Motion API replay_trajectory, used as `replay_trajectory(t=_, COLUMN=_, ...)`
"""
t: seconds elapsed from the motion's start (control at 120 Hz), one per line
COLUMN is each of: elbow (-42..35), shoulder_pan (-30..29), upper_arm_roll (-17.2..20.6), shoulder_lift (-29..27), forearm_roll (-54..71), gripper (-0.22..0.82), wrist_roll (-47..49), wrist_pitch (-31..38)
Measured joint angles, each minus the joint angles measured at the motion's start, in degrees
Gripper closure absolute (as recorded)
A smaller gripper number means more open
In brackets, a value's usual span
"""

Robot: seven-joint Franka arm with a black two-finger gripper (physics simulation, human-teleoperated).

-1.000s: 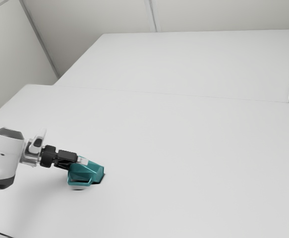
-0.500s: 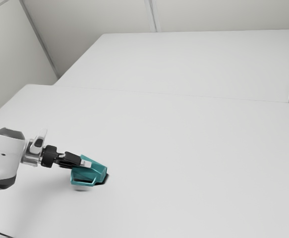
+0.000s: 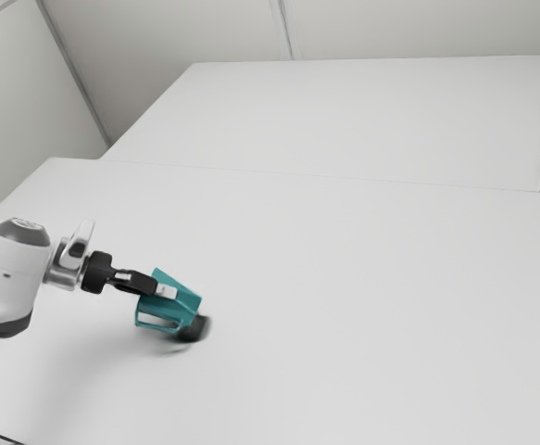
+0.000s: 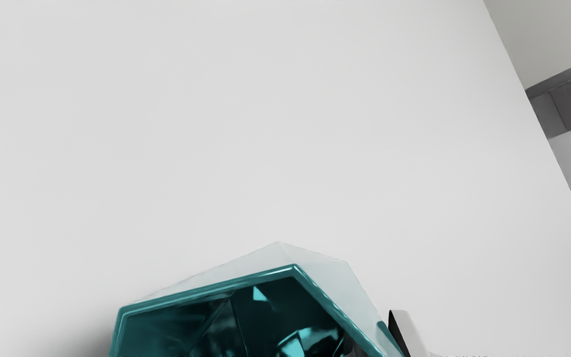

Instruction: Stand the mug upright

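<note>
Raised off its former spot since half a second ago, the mug (image 3: 182, 303) has gone up with the arm (image 3: 8, 276), and the dark shadow (image 3: 194, 329) under it now stands apart. It hangs tilted above the desk (image 3: 344, 297), lower left of the exterior view, mouth toward the hand, base toward the lower right, handle (image 3: 157, 327) slanting along its near underside. The fingers (image 3: 166, 292) are clamped on its wall, one outside and apparently one inside.

To do this well, I'd turn the wrist slowly until the base faces squarely down, keep the handle clear of the desk, lower gently, and release only once the base sits flat; a thin-wall pinch could let it swing.

No brand, label or writing is legible.
</note>
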State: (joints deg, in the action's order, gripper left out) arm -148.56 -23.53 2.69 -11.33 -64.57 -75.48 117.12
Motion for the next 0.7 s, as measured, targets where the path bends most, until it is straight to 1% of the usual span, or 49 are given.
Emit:
replay_trajectory(t=0.092, elbow=3.3, shoulder_pan=0.3, upper_arm_roll=1.0, shoulder_lift=-0.3, forearm_roll=5.2, gripper=0.75, wrist_roll=1.0, wrist_pitch=0.4)
replay_trajectory(t=0.225, elbow=8.7, shoulder_pan=1.6, upper_arm_roll=1.5, shoulder_lift=-0.1, forearm_roll=14.1, gripper=0.75, wrist_roll=3.5, wrist_pitch=0.8)
replay_trajectory(t=0.408, elbow=14.7, shoulder_pan=2.2, upper_arm_roll=3.5, shoulder_lift=0.2, forearm_roll=27.4, gripper=0.75, wrist_roll=9.7, wrist_pitch=0.8)
replay_trajectory(t=0.575, elbow=17.6, shoulder_pan=3.8, upper_arm_roll=4.3, shoulder_lift=0.5, forearm_roll=38.3, gripper=0.75, wrist_roll=16.6, wrist_pitch=1.5)
replay_trajectory(t=0.7, elbow=18.1, shoulder_pan=4.5, upper_arm_roll=5.5, shoulder_lift=0.6, forearm_roll=45.5, gripper=0.75, wrist_roll=22.3, wrist_pitch=2.6)
